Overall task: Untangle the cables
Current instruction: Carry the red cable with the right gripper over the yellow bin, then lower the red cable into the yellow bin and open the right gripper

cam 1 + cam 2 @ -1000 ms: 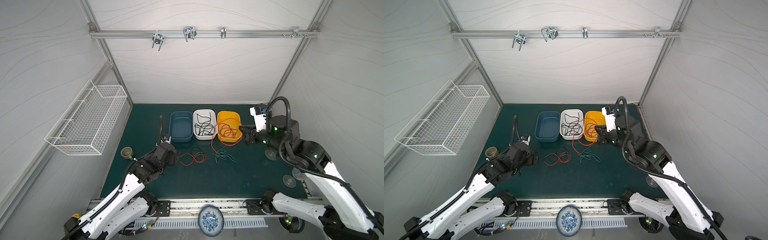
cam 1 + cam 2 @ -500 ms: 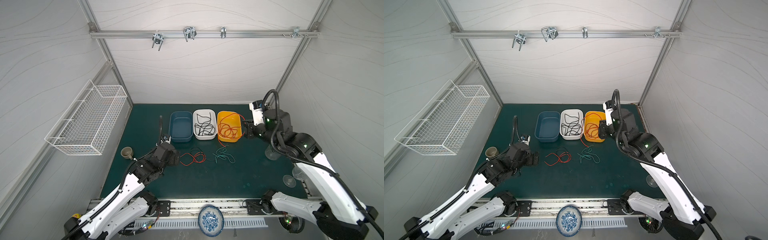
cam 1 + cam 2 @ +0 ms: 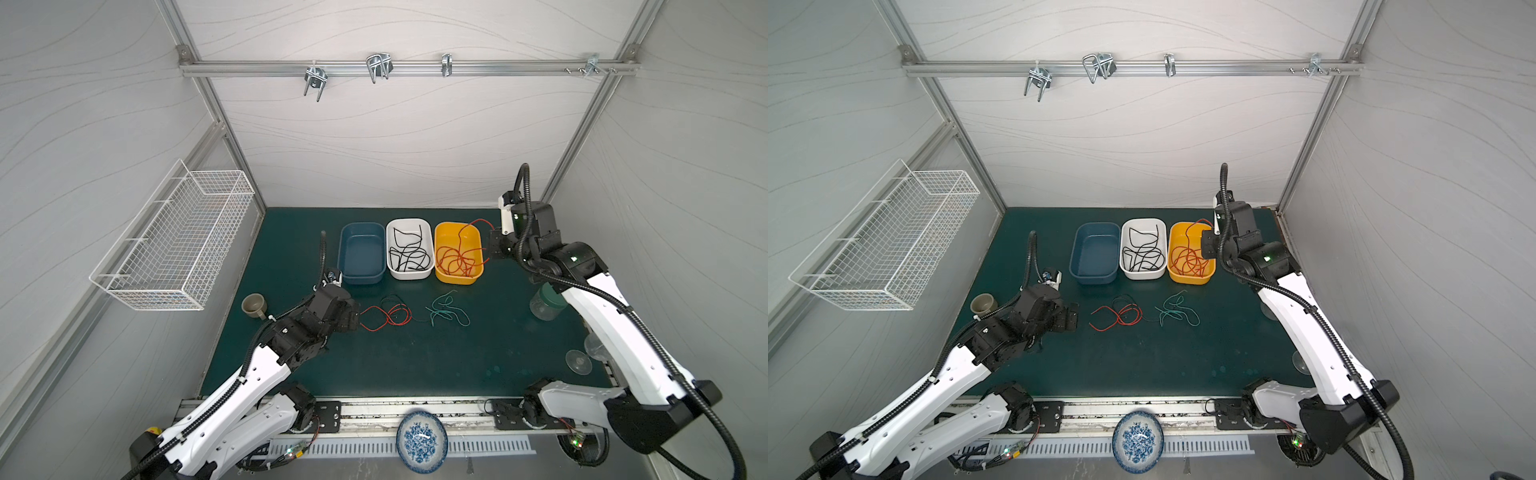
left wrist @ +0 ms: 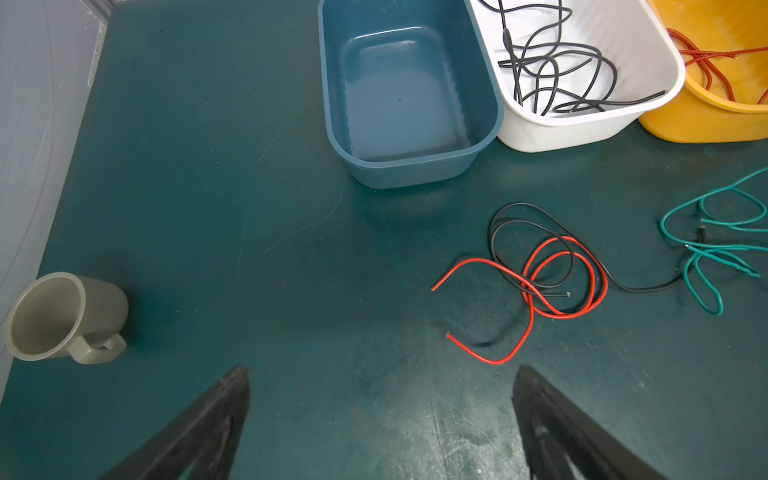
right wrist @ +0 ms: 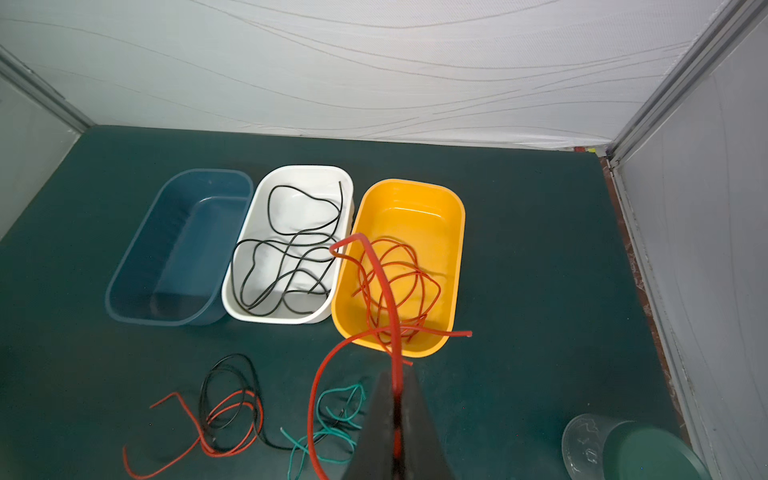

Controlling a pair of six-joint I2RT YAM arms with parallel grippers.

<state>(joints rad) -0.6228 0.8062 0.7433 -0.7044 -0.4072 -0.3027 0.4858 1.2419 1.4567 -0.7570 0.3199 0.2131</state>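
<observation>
Right wrist view: the right tool (image 5: 397, 388) was clenched on a red cable (image 5: 386, 291) just beside the yellow tub (image 5: 454, 257), the cable arching over its rim. The step was probably best done by lifting all slack above the tub before release. The left tool (image 4: 382, 370) stood released, empty; tangled cables (image 4: 557, 274) lay on the table (image 4: 249, 208) in front of the tub.

Three tubs: blue tub (image 3: 360, 253), white tub (image 3: 409, 275), yellow tub (image 3: 457, 279). Loose on the table (image 3: 415, 365): one red cable (image 4: 478, 260), one black cable (image 4: 517, 204), teal cables (image 4: 723, 248) knotted, count unclear. One airborne red cable (image 5: 388, 299) above the yellow tub. In white: black bundle (image 4: 505, 37); in yellow: red bundle (image 3: 459, 261); both too tangled to count. One mug (image 3: 253, 306), one wire basket (image 3: 174, 245), one plate (image 3: 422, 440), one jar (image 3: 547, 301).
</observation>
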